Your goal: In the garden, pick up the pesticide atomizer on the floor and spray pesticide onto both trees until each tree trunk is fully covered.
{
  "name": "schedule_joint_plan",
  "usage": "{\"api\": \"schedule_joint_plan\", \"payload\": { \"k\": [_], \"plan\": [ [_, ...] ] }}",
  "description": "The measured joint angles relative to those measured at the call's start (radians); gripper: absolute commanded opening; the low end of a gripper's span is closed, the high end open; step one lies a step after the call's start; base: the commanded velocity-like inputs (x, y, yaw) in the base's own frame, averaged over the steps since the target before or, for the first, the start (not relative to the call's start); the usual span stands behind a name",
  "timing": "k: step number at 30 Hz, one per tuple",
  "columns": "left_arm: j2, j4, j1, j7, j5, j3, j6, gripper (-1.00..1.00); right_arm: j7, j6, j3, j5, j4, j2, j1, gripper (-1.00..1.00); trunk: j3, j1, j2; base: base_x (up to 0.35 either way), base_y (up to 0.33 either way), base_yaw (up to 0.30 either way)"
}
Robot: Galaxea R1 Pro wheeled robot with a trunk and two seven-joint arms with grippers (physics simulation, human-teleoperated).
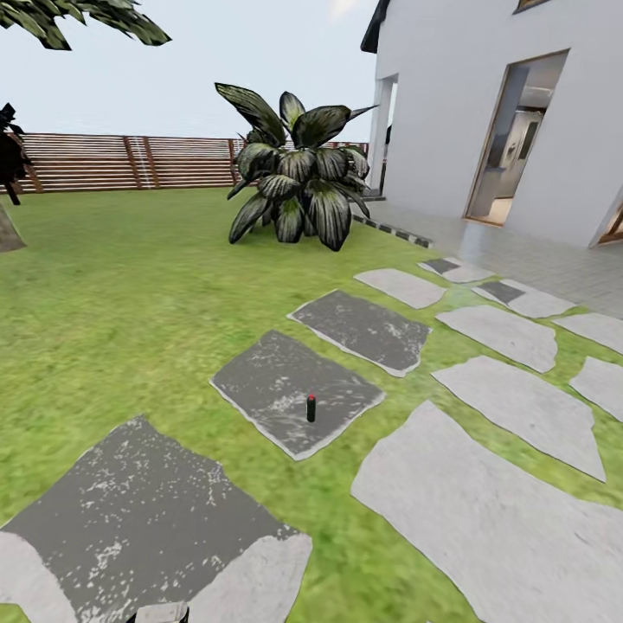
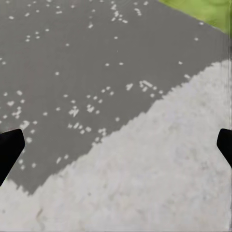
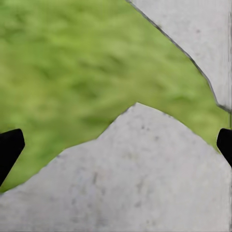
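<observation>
Progress: early – the pesticide atomizer has not been picked up, and no spraying looks to have started, so the whole job is left as far as these views show.
Atomizer: a small dark bottle with a red top, standing upright on a dark grey stepping slab in the middle of the lawn, ahead of the robot and well apart from both arms.
Floor: green grass crossed by grey and whitish slabs; a brown slatted fence closes the far side, and a white house stands on the right.
Trees: a slanted bit of trunk shows at the far left edge, with dark leaves overhead; I cannot tell whether it is one of the two to be sprayed. The big leafy plant near the house is not a tree with a bare trunk.
Left gripper: fingers spread wide, dark tips at opposite edges of the left wrist view – nothing between them, only speckled dark and pale stone below.
Right gripper: also spread wide and empty, over a pale slab and a strip of grass.
Next, as a judgement: drive closer to the bottle, lower one arm and close on it without tipping it, since it is small and narrow.
</observation>
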Motion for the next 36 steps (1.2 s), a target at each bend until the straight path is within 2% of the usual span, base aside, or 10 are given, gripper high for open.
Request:
{"api": "schedule_joint_plan", "payload": {
  "k": [36],
  "plan": [
    [0.001, 0.0, 0.0, 0.0, 0.0, 0.0, 0.0, 1.0, 0.0, 0.0, 0.0, -0.001, 0.001, 0.0, 0.0, 1.0, 0.0, 0.0, 0.0, 0.279, -0.167, 0.0]
  ]
}}
